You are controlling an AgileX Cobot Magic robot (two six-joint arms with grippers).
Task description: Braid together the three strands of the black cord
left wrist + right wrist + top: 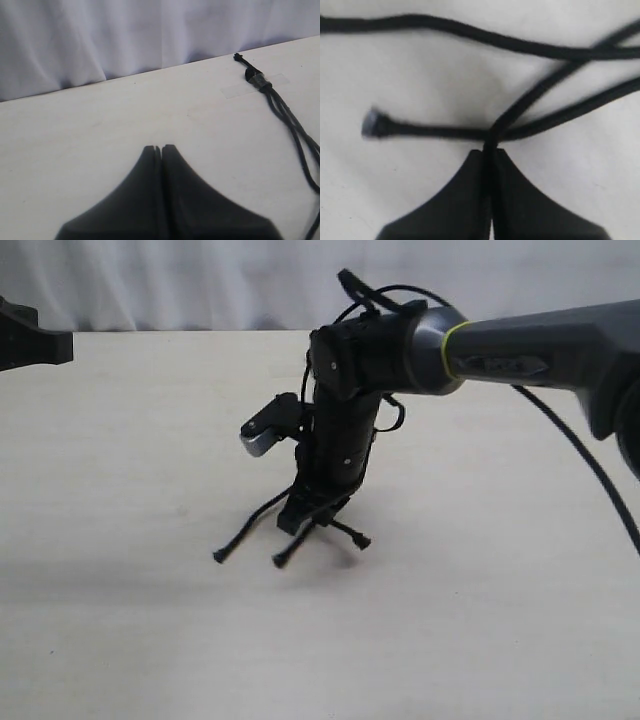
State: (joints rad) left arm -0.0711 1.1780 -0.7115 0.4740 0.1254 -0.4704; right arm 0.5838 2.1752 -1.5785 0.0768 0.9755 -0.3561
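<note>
Ext. view: my right gripper [305, 520] points down at the table [480, 620] near the middle, fingertips shut on part of the black cord [300, 508]. The three strands [222, 554] fan out below and beside the tips: two knobbed ends lie to the left-front and one to the right, two flat on the top and one held just off it, all well apart from each other. There is bare table on every side, w/ the far edge back by the curtain [200, 280]. My left arm [30, 345] sits at the far left corner, well away from the cord. Left wrist view: my left gripper [161, 148] has its fingers pressed together w/ nothing between them, hovering over bare table. The cord's knotted end [256, 79] lies off to one side near the far edge, under a strip of clear tape [235, 90]. From there the strands run close together, long axis away from the edge, out of frame. Right wrist view: the right gripper's fingers [470, 190] are clamped on one strand [535, 97], which rises slantwise from the tips. A 2nd strand [430, 131] passes just ahead of the tips, roughly crosswise, ending in a knobbed tip [372, 124]. The 3rd strand [445, 27] lies farther out, also crosswise, and meets the pinched one at the frame's side.
</note>
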